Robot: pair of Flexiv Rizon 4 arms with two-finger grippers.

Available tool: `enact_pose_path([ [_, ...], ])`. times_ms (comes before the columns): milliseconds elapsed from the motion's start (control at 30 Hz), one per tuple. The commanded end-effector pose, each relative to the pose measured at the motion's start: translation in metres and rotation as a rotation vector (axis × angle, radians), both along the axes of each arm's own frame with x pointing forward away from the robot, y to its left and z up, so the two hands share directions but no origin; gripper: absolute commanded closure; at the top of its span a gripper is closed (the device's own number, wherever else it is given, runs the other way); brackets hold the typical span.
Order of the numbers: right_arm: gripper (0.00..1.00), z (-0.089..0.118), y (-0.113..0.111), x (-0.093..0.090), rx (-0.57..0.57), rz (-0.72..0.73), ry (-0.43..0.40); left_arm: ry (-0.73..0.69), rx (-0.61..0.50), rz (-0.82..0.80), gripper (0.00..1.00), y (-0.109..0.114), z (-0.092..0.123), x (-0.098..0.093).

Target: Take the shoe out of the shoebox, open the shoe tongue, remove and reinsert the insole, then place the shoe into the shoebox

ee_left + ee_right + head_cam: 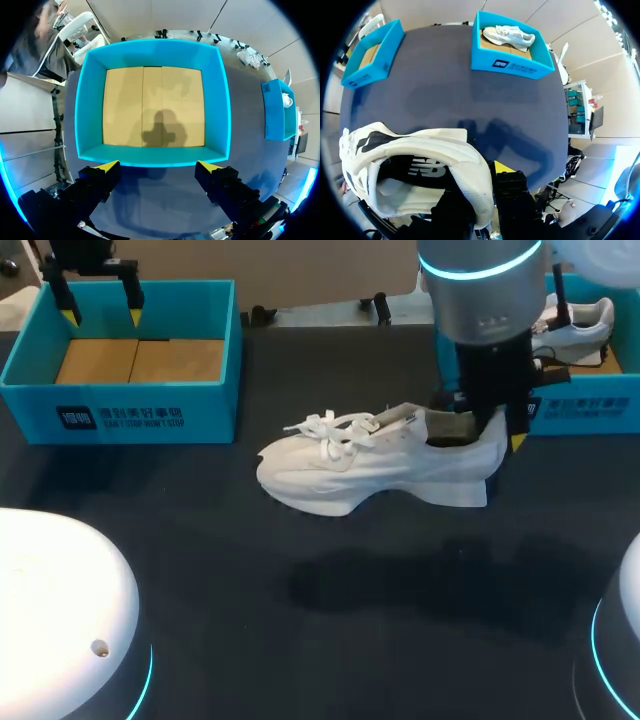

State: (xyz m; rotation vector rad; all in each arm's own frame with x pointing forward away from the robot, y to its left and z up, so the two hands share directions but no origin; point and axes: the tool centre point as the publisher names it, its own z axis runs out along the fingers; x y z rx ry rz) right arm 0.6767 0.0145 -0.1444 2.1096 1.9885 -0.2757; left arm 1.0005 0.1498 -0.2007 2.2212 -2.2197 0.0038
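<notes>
the right gripper pinches the heel wall of the white sneaker: one finger is down inside the shoe's opening, the other, with its yellow tip showing, is outside the back of the heel. the wrist view shows the same, with the padded heel collar standing between the fingers of the right gripper

the sneaker is held up sole-down, well above the dark table. its long axis runs straight away from this gripper, heel at the fingers, toe pointing toward the left arm's side. the laces and the tongue lie ahead of the gripper, between it and the toe, and i judge the tongue is the part the next move needs

the left gripper hangs with its fingers spread wide over the empty blue shoebox, well apart from the toe. so the right arm is at the shoe and the left must cross open table to reach the tongue. from its own wrist view the left gripper is above the near wall of that shoebox

just beside the right gripper, behind the heel, stands a second blue shoebox holding another white sneaker. room is tight on that side, while the table is open in front of the shoe and toward its toe
</notes>
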Motion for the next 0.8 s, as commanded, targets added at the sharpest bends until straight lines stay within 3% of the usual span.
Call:
enact_pose_path([
  [33, 1.00, 0.001, -0.002, 0.000, 0.006, 0.000, -0.001, 0.000, 0.001, 0.000, 0.00, 0.000, 0.000, 0.000],
  [167, 1.00, 0.001, -0.002, 0.000, 0.006, 0.000, -0.001, 0.000, 0.001, 0.000, 0.00, 0.000, 0.000, 0.000],
  [267, 1.00, -0.021, 0.008, 0.014, 0.018, 0.031, 0.033, 0.000, 0.001, 0.000, 0.00, 0.000, 0.000, 0.000],
  [467, 1.00, -0.056, 0.027, 0.029, 0.045, 0.059, 0.025, 0.000, 0.001, 0.000, 0.00, 0.000, 0.000, 0.000],
  [800, 1.00, -0.098, 0.040, 0.035, 0.021, 0.075, 0.037, 0.000, 0.001, 0.000, 0.00, 0.000, 0.000, 0.000],
])
